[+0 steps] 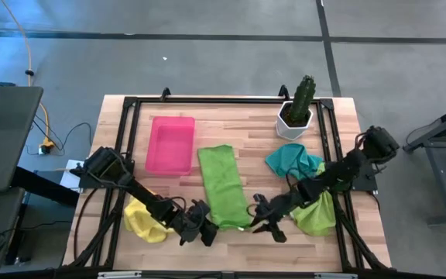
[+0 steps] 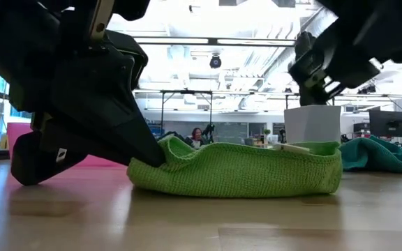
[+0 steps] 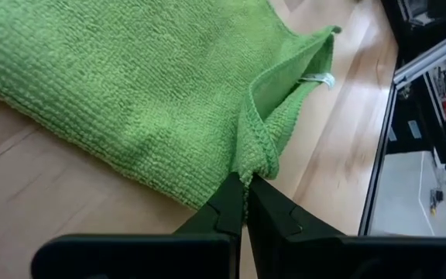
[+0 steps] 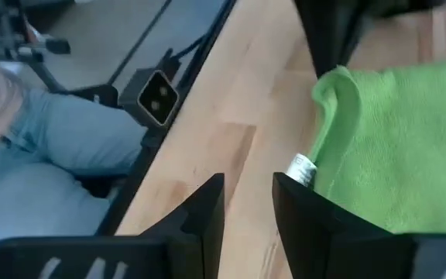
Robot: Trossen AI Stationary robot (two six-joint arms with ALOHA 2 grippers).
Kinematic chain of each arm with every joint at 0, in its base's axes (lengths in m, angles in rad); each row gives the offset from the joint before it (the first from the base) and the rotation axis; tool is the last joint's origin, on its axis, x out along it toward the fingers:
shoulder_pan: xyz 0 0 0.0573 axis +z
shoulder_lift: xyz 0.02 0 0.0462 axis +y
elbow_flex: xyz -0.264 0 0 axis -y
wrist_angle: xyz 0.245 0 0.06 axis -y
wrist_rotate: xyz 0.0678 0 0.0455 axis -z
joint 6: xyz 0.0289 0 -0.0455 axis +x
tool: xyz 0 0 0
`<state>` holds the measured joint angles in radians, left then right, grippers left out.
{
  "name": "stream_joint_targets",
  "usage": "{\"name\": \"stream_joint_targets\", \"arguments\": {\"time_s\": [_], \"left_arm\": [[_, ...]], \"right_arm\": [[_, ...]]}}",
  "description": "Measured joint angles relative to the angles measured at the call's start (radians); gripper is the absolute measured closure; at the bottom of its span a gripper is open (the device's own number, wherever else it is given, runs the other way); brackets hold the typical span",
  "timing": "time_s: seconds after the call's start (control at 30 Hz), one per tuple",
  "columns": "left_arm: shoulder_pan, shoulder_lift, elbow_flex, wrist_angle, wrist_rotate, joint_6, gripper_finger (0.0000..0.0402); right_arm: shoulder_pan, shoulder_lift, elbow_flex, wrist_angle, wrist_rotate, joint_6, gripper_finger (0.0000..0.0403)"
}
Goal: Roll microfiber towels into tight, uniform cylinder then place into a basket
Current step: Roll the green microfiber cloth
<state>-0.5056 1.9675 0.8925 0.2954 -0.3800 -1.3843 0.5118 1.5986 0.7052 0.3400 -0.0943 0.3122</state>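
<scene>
At the table's near edge, the left gripper (image 3: pixel 244 203) is clenched on the near corner of the green towel (image 1: pixel 221 186), lifting it into a fold. The right gripper (image 4: pixel 248 203) stands released just beside the other near corner. A yellow towel (image 1: pixel 144 220) lies partly hidden under the left arm. Farther back, the basket (image 1: pixel 170 144) holds nothing.

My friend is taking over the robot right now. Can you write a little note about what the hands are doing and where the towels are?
Left gripper: shut on the near corner of the big green towel.
Right gripper: open at the other near corner, beside its tag, not gripping.
Yellow towel, teal towel and small green towel lie loose.
Basket: nothing in it.
Done: no towel rolled.
Left: roll all four, put them in.
</scene>
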Motion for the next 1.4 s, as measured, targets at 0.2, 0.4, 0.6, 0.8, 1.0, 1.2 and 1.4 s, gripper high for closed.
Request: {"name": "stream_joint_targets", "arguments": {"time_s": [0.2, 0.4, 0.6, 0.8, 1.0, 1.2, 1.4], "left_arm": [[0.020, -0.001, 0.002, -0.019, 0.048, -0.021, 0.0398], [0.021, -0.002, 0.002, -0.031, 0.043, -0.052, 0.0398], [0.021, -0.002, 0.002, -0.031, 0.038, -0.054, 0.0398], [0.028, -0.002, 0.002, -0.031, 0.038, -0.059, 0.0398], [0.029, -0.002, 0.002, -0.031, 0.039, -0.060, 0.0398], [0.026, -0.002, 0.002, -0.030, 0.038, -0.053, 0.0398], [0.026, -0.002, 0.002, -0.030, 0.038, -0.052, 0.0398]], "right_arm": [[0.050, 0.070, 0.000, 0.106, 0.030, -0.048, 0.0300], [0.049, 0.141, 0.000, 0.155, 0.032, -0.024, 0.0300], [0.042, 0.195, 0.000, 0.185, 0.014, -0.003, 0.0300], [0.039, 0.215, 0.000, 0.216, 0.006, -0.007, 0.0300], [0.026, 0.239, 0.000, 0.213, 0.008, -0.006, 0.0300], [-0.012, 0.252, 0.000, 0.203, 0.084, -0.039, 0.0300], [-0.051, 0.253, 0.001, 0.203, 0.114, -0.078, 0.0300]]}}
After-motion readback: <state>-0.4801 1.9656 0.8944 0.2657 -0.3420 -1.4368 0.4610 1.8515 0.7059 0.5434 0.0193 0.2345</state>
